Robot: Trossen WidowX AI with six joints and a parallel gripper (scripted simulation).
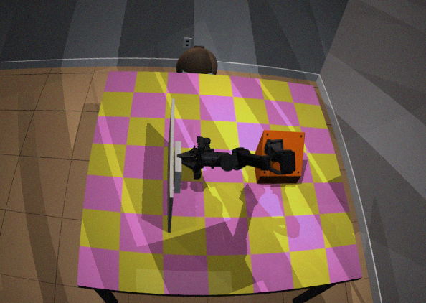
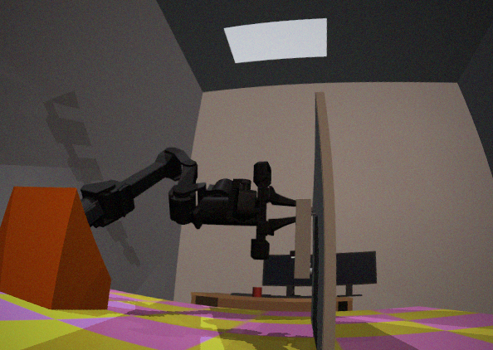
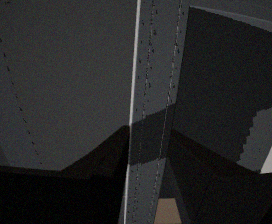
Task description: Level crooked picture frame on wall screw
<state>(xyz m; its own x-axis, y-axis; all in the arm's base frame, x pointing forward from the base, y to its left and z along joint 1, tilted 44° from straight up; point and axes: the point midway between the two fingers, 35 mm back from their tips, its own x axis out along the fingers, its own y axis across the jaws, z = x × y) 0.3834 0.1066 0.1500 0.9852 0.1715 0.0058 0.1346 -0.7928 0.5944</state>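
Note:
The picture frame [image 1: 178, 162] [image 2: 303, 245] is seen edge-on in the top and exterior views, close in front of the upright panel [image 1: 171, 187] [image 2: 329, 245], with a narrow gap between them. My gripper [image 1: 181, 156] [image 2: 294, 211] [image 3: 145, 133] is shut on the frame's upper bar, one finger above and one below it. In the wrist view the frame's bar [image 3: 157, 75] runs between the fingers, leaning slightly. The screw and the notched strip are hidden behind the frame. From these edge-on views I cannot tell whether the frame is level.
The panel stands upright on the checkered table [image 1: 186, 273]. The arm's orange base block [image 1: 294, 144] [image 2: 41, 245] is on the opposite side from the panel. A brown round chair [image 1: 197, 59] is beyond the table's far edge. Monitors [image 2: 357, 268] and a red cup [image 2: 257, 292] are on a desk in the background.

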